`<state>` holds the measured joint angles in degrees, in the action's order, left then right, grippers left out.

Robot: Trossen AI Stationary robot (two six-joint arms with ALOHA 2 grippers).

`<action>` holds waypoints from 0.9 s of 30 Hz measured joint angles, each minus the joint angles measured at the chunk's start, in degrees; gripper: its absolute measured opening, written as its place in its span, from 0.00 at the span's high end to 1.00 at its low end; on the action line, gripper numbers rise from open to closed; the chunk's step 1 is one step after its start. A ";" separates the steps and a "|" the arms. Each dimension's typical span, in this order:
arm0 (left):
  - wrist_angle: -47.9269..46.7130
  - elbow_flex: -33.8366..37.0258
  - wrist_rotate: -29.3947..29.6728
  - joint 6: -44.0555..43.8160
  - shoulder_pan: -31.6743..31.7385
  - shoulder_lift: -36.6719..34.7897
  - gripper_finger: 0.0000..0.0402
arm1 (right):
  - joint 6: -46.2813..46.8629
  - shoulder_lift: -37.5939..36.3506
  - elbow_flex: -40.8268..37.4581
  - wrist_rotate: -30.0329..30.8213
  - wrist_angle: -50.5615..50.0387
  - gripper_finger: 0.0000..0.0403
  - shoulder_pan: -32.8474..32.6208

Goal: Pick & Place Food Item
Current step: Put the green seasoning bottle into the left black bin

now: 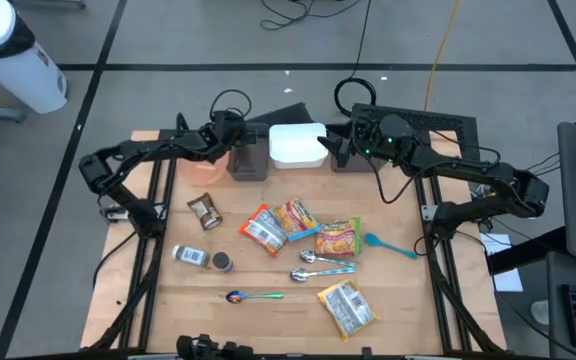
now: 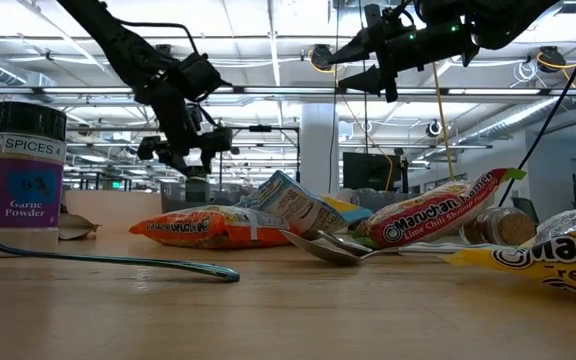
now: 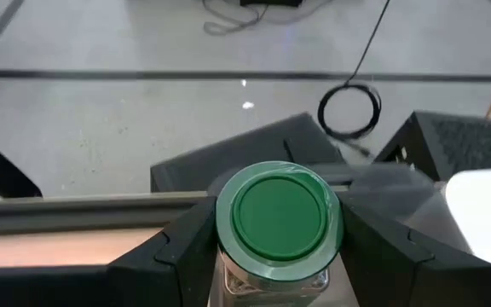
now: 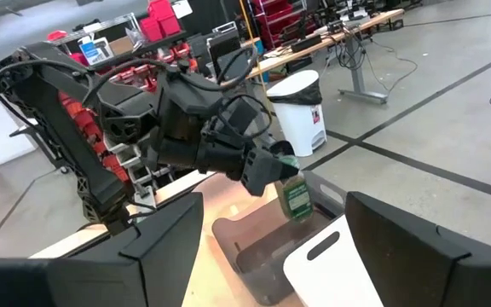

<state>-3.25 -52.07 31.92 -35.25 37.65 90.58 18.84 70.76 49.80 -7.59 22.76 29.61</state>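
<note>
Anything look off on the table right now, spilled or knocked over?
Nothing spilled. One spice jar lies on its side near the left edge. The left pincer holds a green-lidded jar above the grey bin; the right pincer hangs open.

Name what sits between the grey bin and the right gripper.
The white bin lies between the grey bin and the open right gripper; the high view shows this. The left gripper holds the green-lidded jar over the grey bin.

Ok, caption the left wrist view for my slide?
Left gripper holds a green-lidded spice jar between its fingers, above the table's far edge.
</note>
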 joint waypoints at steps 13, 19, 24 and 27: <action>0.52 0.00 1.58 0.66 0.40 0.88 0.48 | -0.03 0.00 0.00 0.04 -0.89 0.31 0.00; 0.18 0.04 1.17 0.35 0.52 2.13 0.48 | -0.02 0.00 0.00 0.04 -0.89 0.31 0.00; 0.50 0.04 1.76 0.43 0.74 2.09 0.48 | -0.03 0.00 0.00 0.05 -0.96 0.31 0.00; 0.50 0.04 1.77 0.43 0.74 2.09 0.48 | -0.02 0.00 0.00 0.04 -1.01 0.31 0.00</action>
<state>-2.74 -52.03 33.69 -34.82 38.39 92.66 18.81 70.76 49.80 -7.55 21.74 29.61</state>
